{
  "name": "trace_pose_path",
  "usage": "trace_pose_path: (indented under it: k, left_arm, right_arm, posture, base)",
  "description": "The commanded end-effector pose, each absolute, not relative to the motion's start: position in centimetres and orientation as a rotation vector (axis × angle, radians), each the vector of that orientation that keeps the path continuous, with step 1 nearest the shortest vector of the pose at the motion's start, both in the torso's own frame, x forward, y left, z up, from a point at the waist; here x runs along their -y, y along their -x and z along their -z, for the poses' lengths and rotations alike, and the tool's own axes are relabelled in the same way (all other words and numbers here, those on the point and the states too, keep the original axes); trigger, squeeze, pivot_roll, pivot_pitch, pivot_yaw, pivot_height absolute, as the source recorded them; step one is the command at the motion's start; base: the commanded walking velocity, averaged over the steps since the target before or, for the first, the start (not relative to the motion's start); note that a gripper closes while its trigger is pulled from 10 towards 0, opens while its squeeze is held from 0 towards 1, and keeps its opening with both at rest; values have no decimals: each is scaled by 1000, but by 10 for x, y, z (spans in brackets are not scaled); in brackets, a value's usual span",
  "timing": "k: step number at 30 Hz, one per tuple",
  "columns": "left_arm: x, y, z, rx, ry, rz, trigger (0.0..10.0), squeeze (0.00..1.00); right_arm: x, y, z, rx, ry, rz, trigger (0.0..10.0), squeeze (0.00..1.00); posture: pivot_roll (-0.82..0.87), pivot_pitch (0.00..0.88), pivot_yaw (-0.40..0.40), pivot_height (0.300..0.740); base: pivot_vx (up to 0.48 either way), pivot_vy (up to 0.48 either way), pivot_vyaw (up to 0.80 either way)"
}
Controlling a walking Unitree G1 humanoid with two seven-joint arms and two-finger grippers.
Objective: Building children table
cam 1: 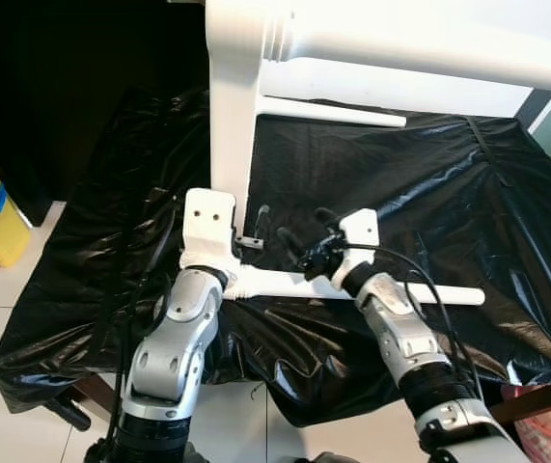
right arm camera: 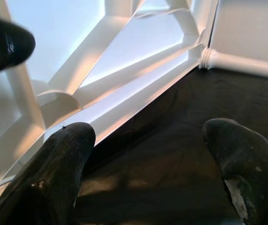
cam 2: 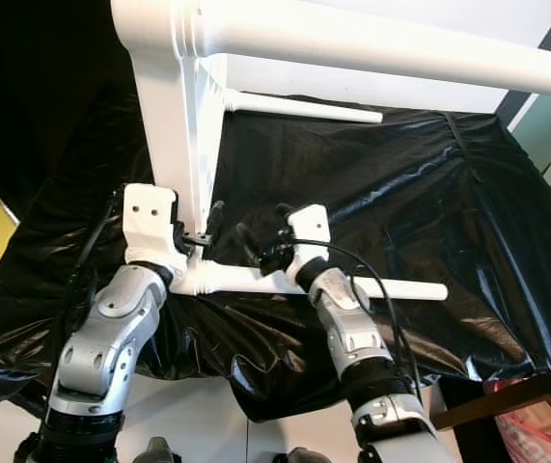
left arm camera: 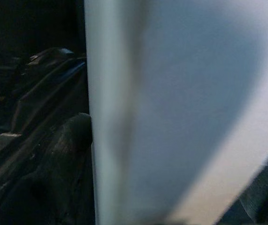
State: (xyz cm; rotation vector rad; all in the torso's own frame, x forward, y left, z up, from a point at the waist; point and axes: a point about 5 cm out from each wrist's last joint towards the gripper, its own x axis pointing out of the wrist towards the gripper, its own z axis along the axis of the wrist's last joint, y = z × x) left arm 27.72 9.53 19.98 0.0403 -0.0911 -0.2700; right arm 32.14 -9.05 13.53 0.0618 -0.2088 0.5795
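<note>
The left hand (cam 1: 247,234) is pressing up against the white upright panel (cam 1: 232,125) of the children table, and its wrist view is showing one black finger (left arm camera: 70,140) lying against the panel's edge; whether it is clamped on the panel or only bracing it, I cannot tell. The right hand (cam 1: 301,243) is hovering just beside the panel's foot with its fingers (right arm camera: 54,173) spread apart and nothing between them, over the black sheet (cam 1: 400,212) covering the counter.

To do this step well, the left hand should probably be steadying the panel upright while the right hand is bringing in the next part, keeping it square to its socket rather than forcing it at an angle.

A white rod (cam 1: 352,286) is lying across the sheet beneath both wrists, one end near the panel's foot. Further out, another white rod (cam 1: 338,113) is jutting sideways from the panel, and the table's thick upper rail (cam 1: 429,48) is crossing above the whole work area.
</note>
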Motion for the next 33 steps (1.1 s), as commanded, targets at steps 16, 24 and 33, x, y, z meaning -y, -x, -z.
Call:
trace_pose_path:
  k: [16, 24, 33]
  left_arm:
    - [-118, -290, -201, 146, 43, -138, 0, 0]
    - [-127, -283, -199, 168, 16, -166, 0, 0]
    - [-139, -272, -203, 199, -4, -192, 0, 0]
  right_arm:
    - [131, -317, -146, 222, -57, -456, 10000, 0]
    - [132, -317, -146, 217, -61, -451, 10000, 0]
    - [131, -316, -145, 206, -62, -459, 10000, 0]
  posture:
    - [20, 81, -98, 740]
    - [28, 81, -101, 740]
    - [41, 81, -107, 740]
  base:
    - [0, 0, 0]
    - [0, 0, 0]
    - [0, 0, 0]
